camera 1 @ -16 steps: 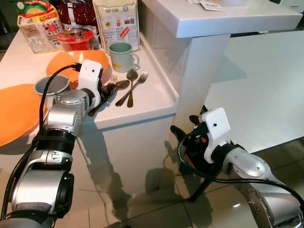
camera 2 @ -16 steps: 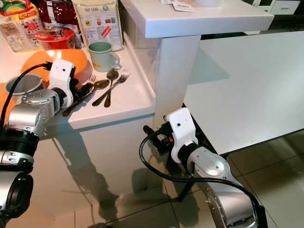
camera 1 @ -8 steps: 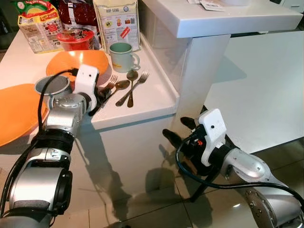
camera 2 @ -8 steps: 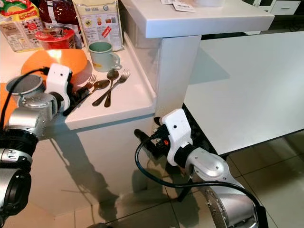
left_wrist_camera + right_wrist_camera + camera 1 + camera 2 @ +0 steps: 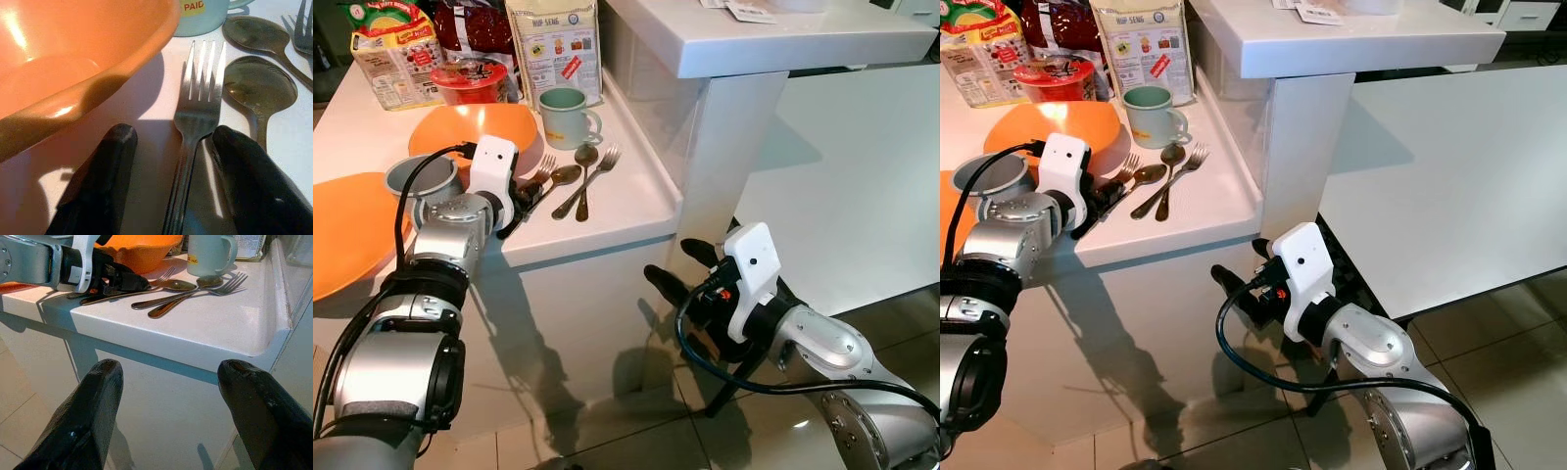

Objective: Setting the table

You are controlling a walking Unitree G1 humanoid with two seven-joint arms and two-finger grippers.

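Observation:
On the white counter (image 5: 626,211) lies a fork (image 5: 198,112), its handle between the two fingers of my left gripper (image 5: 522,195), which is open with gaps on both sides. A spoon (image 5: 259,88) lies right beside it, then another spoon (image 5: 584,157) and a second fork (image 5: 603,161). An orange bowl (image 5: 475,127) sits close by the gripper. Behind the cutlery stands a pale green mug (image 5: 564,116). My right gripper (image 5: 677,272) hangs open and holds nothing, below the counter's edge in front of the cabinet.
A grey mug (image 5: 421,176) and an orange plate (image 5: 347,230) sit left of my arm. Food packets (image 5: 553,44) and a red tub (image 5: 468,80) line the back. A raised white ledge (image 5: 773,39) and a lower white table (image 5: 852,166) stand to the right.
My right gripper has moved left and slightly down toward the cabinet front. My left gripper has shifted a little along the fork's handle.

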